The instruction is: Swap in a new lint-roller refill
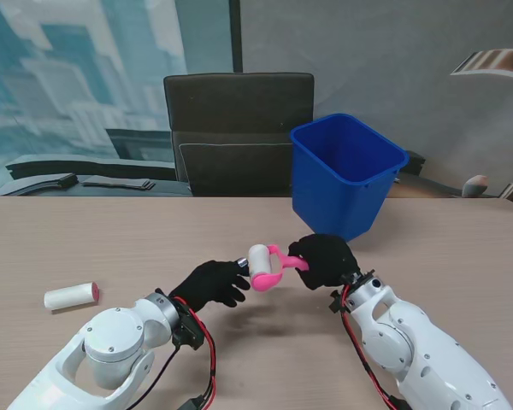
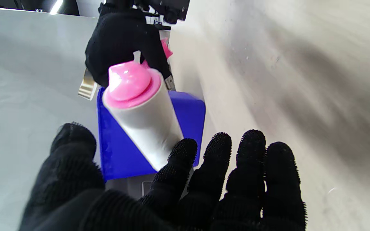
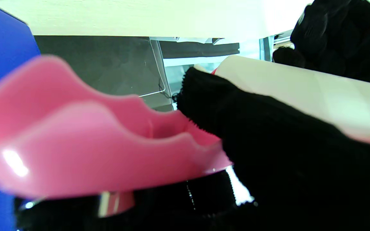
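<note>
Your right hand (image 1: 325, 260) grips the pink plastic lint-roller handle (image 1: 284, 260); its white cylindrical refill (image 1: 259, 257) points toward nine o'clock, just beside your left hand's open fingers (image 1: 232, 282).

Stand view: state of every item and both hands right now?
Pink plastic lint roller: held off the table, white roll still on.
Right hand: shut on the roller's handle.
Left hand: open, fingers at the roll's end.
Spare white refill roll: lying on the table, left.
Blue plastic bin: upright, contents unseen.
</note>
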